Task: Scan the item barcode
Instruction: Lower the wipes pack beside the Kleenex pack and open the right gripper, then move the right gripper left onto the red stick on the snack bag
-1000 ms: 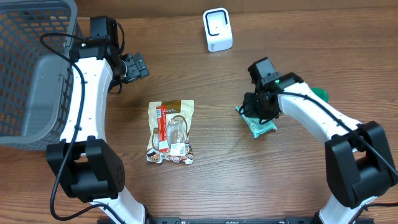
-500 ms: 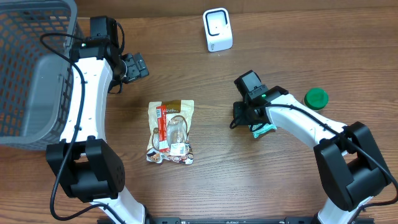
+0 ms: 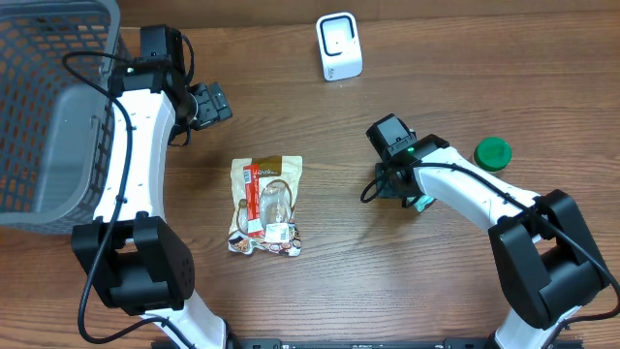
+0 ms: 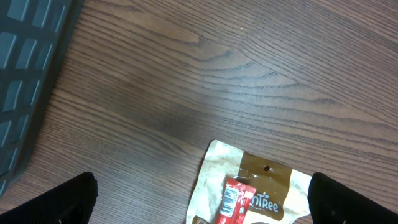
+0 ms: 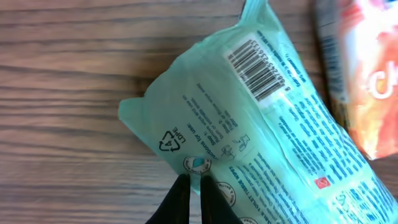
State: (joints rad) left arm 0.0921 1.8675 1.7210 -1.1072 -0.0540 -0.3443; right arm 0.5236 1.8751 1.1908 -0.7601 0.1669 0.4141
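The item is a mint-green wipes pack (image 5: 261, 124) with its printed back and barcode (image 5: 261, 62) facing the right wrist camera. My right gripper (image 5: 194, 182) is shut, pinching the pack's near edge between its thin fingertips. From overhead only a sliver of the pack (image 3: 421, 202) shows beneath the right gripper (image 3: 392, 181), right of the table's centre. The white scanner (image 3: 339, 46) stands upright at the back centre, well apart from the pack. My left gripper (image 3: 209, 103) hangs open at the back left, holding nothing; its fingertips (image 4: 74, 199) hang clear of a snack bag.
A brown-and-cream snack bag (image 3: 266, 204) with a red bar lies flat left of centre. A grey mesh basket (image 3: 48, 107) fills the far left. A green lid (image 3: 492, 151) rests right of my right arm. An orange packet (image 5: 367, 74) shows at the right wrist view's edge.
My right gripper is still shut on the wipes pack and has turned slightly. The pack, earlier partly in sight, is now mostly hidden under the gripper. The left arm has stayed put.
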